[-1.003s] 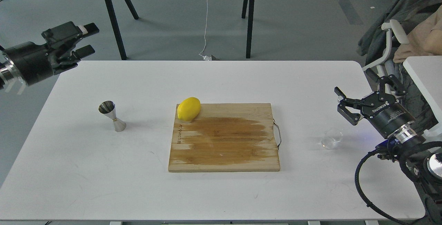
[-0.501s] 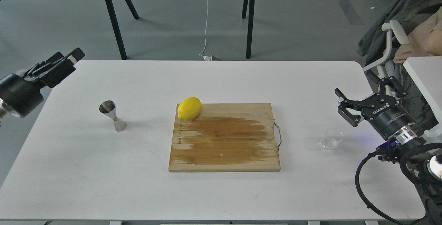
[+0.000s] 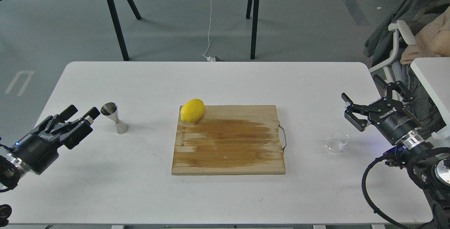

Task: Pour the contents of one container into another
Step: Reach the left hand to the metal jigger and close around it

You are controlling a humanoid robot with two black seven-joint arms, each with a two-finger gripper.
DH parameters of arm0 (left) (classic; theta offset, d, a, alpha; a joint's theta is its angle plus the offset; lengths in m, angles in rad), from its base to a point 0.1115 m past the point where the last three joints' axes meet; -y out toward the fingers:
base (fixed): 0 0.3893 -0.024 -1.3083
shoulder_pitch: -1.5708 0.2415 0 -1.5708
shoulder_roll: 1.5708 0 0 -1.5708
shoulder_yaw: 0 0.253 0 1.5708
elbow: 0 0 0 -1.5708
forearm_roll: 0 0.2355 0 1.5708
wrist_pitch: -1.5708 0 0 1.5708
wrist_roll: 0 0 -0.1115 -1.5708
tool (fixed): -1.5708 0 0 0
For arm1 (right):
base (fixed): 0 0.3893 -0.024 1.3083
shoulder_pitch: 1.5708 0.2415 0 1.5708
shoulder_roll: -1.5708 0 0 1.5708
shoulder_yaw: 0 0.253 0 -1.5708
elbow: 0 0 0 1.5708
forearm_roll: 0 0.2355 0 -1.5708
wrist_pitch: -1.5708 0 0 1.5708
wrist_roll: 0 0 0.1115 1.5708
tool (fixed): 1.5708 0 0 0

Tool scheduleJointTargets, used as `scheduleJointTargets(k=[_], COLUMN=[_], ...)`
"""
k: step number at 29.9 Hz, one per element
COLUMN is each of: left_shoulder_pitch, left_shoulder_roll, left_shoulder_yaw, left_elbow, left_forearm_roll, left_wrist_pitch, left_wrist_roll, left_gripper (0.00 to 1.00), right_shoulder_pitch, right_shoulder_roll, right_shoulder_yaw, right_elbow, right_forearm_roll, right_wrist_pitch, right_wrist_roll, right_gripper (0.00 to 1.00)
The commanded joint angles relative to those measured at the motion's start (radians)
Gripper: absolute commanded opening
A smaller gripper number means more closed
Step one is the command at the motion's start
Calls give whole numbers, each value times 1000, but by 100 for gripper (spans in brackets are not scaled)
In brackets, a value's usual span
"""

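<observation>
Polished steel jigger (image 3: 114,117), hourglass-shaped, stands just beside the left gripper (image 3: 81,111), fingers parted. Clear round glass cup (image 3: 338,141) sits below the right gripper (image 3: 365,97), jaws spread wide and empty.

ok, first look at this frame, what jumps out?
The yellow lemon sits on the far left corner of the wooden cutting board, mid-table. The steel jigger stands upright to the board's left, just past the open left gripper. The clear glass cup stands on the right, near the open right gripper.
</observation>
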Motion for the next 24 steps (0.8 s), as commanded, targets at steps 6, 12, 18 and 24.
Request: scheduleJointTargets(k=[6, 12, 18, 24], left_shoulder_pitch=[4, 6, -7, -54], left_shoulder_roll=[-100, -178, -240, -294], left_shoulder_yaw=[-1, -1, 3, 9], left_elbow=[62, 148, 261, 359], left_forearm_roll=[60, 90, 109, 109], left_wrist_pitch=[0, 0, 0, 0], left_wrist_roll=[0, 0, 0, 0], left_gripper=[99, 99, 99, 99], right_shoulder_pitch=[5, 12, 14, 17], right_shoulder_roll=[0, 2, 0, 0], right_shoulder_yaw=[3, 0, 3, 3], right_elbow=[-3, -2, -3, -3], right_forearm_roll=[1, 1, 1, 1], right_wrist_pitch=[0, 0, 0, 0], right_wrist_roll=[0, 0, 0, 0], right_gripper=[99, 99, 99, 99])
